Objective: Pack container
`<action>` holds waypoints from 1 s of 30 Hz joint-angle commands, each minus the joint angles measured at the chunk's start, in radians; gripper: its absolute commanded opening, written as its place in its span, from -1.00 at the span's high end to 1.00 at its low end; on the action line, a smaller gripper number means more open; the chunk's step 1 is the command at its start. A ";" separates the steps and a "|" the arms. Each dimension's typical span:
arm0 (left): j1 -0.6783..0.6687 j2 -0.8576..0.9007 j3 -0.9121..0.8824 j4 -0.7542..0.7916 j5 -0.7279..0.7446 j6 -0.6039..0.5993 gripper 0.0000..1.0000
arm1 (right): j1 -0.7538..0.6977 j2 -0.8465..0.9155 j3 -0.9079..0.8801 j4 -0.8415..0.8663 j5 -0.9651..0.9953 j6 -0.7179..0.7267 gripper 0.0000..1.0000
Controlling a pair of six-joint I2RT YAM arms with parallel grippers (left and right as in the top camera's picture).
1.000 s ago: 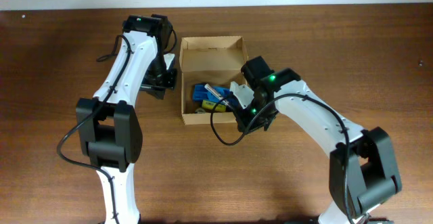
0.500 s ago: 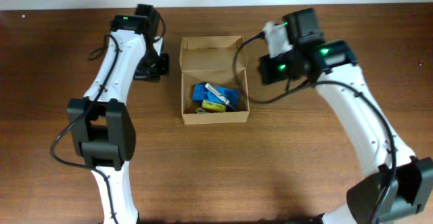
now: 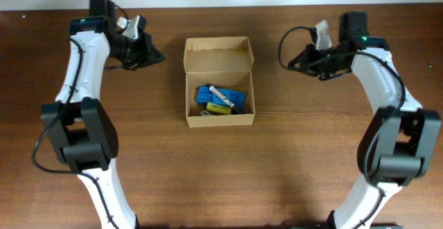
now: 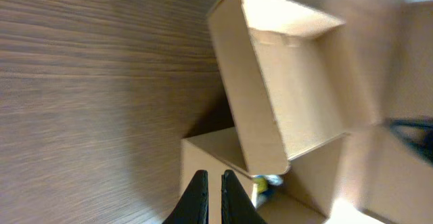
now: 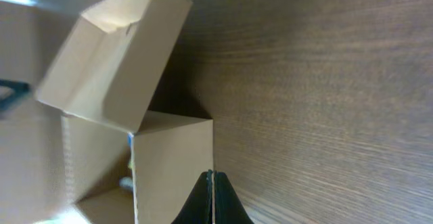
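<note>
while both arms hang near far side of table (image 3: pixel 221 180), container (image 3: pixel 219 120) sits mid-table between them, flap lid (image 3: pixel 217 56) open, leaning back toward far edge. blue items (image 3: pixel 223 97) lie inside, pale pen-like stick (image 3: pixel 219 91) across them. left gripper (image 3: pixel 151 52) off to box's left, well apart, tips aimed at it; wrist view shows fingers (image 4: pixel 196 197) drawn nearly together, thin slit between, nothing held. right gripper (image 3: pixel 293 59) off to box's right, also apart, pressed tight together, empty.
</note>
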 commanded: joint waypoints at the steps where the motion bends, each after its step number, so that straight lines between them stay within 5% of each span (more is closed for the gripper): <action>1: 0.030 0.093 -0.002 0.008 0.263 0.017 0.88 | -0.048 0.084 0.002 0.010 -0.306 0.048 0.93; 10: 0.035 0.270 -0.002 0.083 0.540 -0.029 0.94 | -0.041 0.286 0.002 0.079 -0.518 0.077 0.93; 18: 0.024 0.288 -0.002 0.131 0.432 -0.113 0.93 | 0.038 0.398 0.002 0.370 -0.545 0.348 0.93; 30: -0.071 0.290 -0.002 0.431 0.396 -0.446 0.90 | 0.141 0.426 0.002 0.794 -0.564 0.682 0.93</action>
